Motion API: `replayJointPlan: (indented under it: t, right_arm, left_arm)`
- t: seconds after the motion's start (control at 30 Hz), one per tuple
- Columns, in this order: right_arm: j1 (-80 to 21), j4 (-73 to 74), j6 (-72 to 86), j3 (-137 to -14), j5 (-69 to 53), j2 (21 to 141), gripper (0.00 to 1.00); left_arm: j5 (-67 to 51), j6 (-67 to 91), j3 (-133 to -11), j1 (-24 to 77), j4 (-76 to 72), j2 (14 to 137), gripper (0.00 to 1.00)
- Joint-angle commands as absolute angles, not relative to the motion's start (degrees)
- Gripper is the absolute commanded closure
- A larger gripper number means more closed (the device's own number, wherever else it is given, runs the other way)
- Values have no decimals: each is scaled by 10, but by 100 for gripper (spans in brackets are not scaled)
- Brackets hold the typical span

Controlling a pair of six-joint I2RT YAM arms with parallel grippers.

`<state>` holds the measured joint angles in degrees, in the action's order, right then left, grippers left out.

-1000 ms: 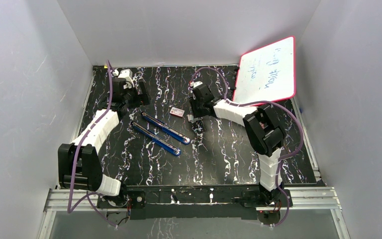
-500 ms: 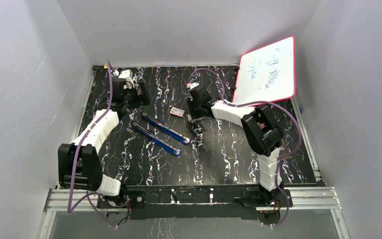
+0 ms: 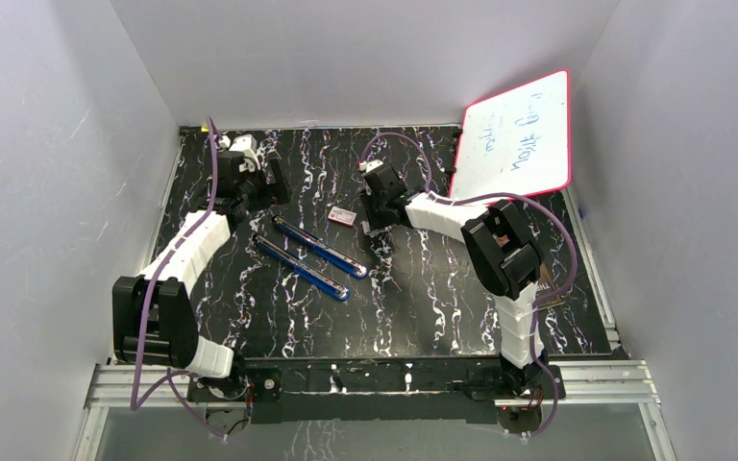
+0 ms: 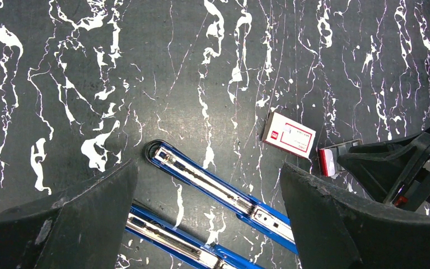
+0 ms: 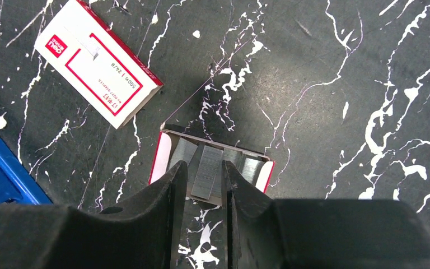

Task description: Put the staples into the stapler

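Observation:
Two blue staplers lie opened flat as long rails mid-table, their metal channels facing up point(image 4: 218, 190). My left gripper point(image 4: 208, 165) is wide open and empty above the rails' far end; it also shows in the top view point(image 3: 271, 184). My right gripper point(image 5: 204, 166) hovers low over a small red-edged tray point(image 5: 159, 159) holding silvery staples point(image 5: 252, 168). Its fingers point(image 5: 173, 185) stand narrowly apart on either side of one staple strip point(image 5: 206, 182), with a slim gap on the left side. The right gripper also shows in the top view point(image 3: 377, 226).
A closed red-and-white staple box point(image 5: 98, 70) lies just left of the tray, between it and the staplers point(image 3: 343, 217). A pink-framed whiteboard point(image 3: 519, 139) leans at the back right corner. Grey walls enclose the black marbled table point(image 3: 423, 307).
My right gripper has shifted slightly left and away, settling over the staple tray. The left arm and the staplers have not moved.

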<state>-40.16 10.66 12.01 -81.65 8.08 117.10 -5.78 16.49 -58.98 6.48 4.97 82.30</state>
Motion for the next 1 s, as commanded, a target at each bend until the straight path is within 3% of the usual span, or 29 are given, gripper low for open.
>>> replayJointPlan:
  t: [0.0,0.43,0.97]
  right_arm:
    - [-406,114,118,-841,93,1176,64]
    - [-411,123,117,-835,107,1174,66]
    - [-411,72,128,-800,91,1133,60]
  left_arm:
    - [-67,162,-609,63,57,822,3]
    - [-65,162,-611,62,59,824,3]
    - [-63,161,-610,62,58,820,3]
